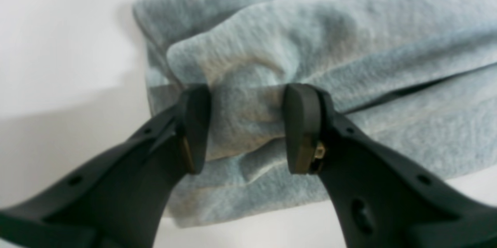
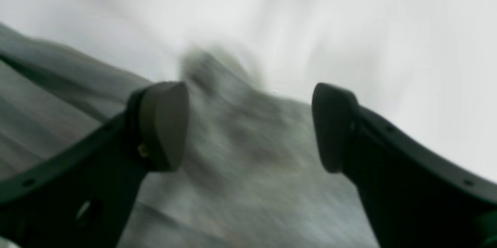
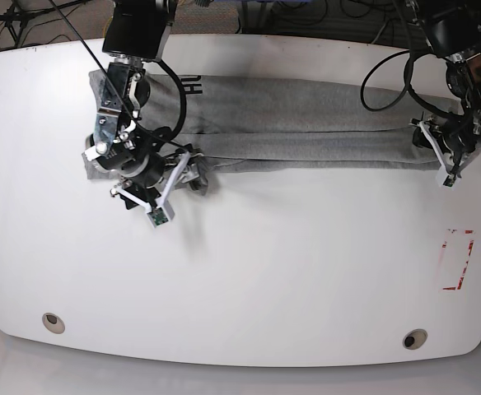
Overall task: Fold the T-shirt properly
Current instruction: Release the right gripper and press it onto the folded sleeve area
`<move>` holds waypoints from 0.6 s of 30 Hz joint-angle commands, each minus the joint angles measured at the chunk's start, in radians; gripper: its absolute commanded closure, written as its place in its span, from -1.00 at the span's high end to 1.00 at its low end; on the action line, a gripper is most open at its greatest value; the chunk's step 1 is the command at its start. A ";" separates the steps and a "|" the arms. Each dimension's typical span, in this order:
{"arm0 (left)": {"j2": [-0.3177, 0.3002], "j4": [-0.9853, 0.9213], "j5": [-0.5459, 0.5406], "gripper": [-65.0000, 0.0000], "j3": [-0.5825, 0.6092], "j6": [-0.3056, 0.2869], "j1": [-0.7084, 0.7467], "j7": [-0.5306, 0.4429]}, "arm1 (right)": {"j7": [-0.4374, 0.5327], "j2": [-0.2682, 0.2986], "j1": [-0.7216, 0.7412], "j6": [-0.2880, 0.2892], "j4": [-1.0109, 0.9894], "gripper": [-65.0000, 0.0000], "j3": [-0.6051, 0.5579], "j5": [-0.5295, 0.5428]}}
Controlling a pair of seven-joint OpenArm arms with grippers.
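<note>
Across the far half of the white table (image 3: 249, 271), the T-shirt (image 3: 306, 136) is lying as a long grey band folded lengthwise, running from about 9 o'clock to 3 o'clock in the base view, with black lettering (image 3: 194, 85) showing partly near its 10 o'clock end. At the 3 o'clock end, the left gripper (image 1: 246, 127) is pressing against the layered edge of the garment; in the left wrist view its 2 fingers (image 1: 196, 127) are standing part-way apart with a bunched fold of grey cloth sitting between them and touching both pads, so this pincer is gripping the T-shirt. At the 9 o'clock end, the right gripper (image 2: 248, 127) is hanging over the crumpled corner of the cloth; in the right wrist view its 2 fingers (image 2: 163, 124) are standing wide apart, and the fabric is lying blurred behind and below them, with nothing clamped between the pads. A red rectangular marking (image 3: 457, 260) is showing on the table near the 4 o'clock edge, well apart from the garment. 2 round holes (image 3: 53, 322) are sitting near the 6 o'clock rim of the table.
</note>
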 commanded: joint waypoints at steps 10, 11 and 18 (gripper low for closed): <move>-0.014 0.027 -0.006 -0.15 -0.005 -0.001 -0.014 0.017 | 0.173 0.012 0.027 -0.103 -0.151 0.45 -0.085 0.011; -0.014 0.027 -0.006 -0.15 -0.005 -0.001 -0.014 0.017 | 0.186 0.012 0.027 -0.114 -0.171 0.45 -0.083 0.011; -0.014 0.027 -0.006 -0.15 -0.005 -0.001 -0.014 0.016 | 0.222 0.038 0.028 -0.123 -0.218 0.40 -0.083 0.010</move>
